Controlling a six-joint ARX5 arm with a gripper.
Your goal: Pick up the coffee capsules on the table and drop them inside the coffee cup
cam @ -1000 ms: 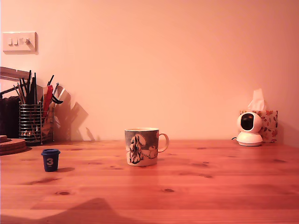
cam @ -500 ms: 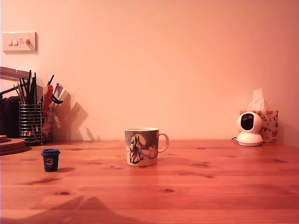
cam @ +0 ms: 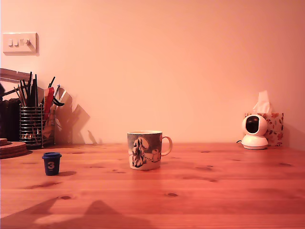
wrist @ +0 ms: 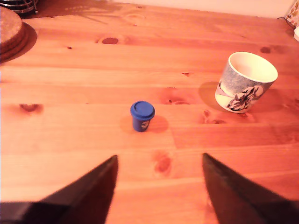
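A small dark blue coffee capsule (cam: 51, 163) marked with a 3 stands upright on the wooden table (cam: 214, 191), toward the exterior view's left. The coffee cup (cam: 144, 150), a mug with a pale rim and an illustrated side, stands mid-table with its handle to the exterior view's right. In the wrist view my gripper (wrist: 159, 155) is open, its two dark fingers (wrist: 93, 186) spread wide above the table, short of the capsule (wrist: 142, 115). The cup (wrist: 245, 82) looks empty and stands off to one side. The arm itself is out of the exterior view; only its shadow falls on the front edge.
A wire utensil holder (cam: 32, 125) full of tools stands at the back on the exterior view's left, with a stack of round mats (cam: 12, 149) beside it (wrist: 10, 31). A small white camera (cam: 254, 132) and a tissue box (cam: 274, 126) sit at the back right.
The arm's shadow on the table's front edge has shifted and spread. The capsule and the cup have not moved.
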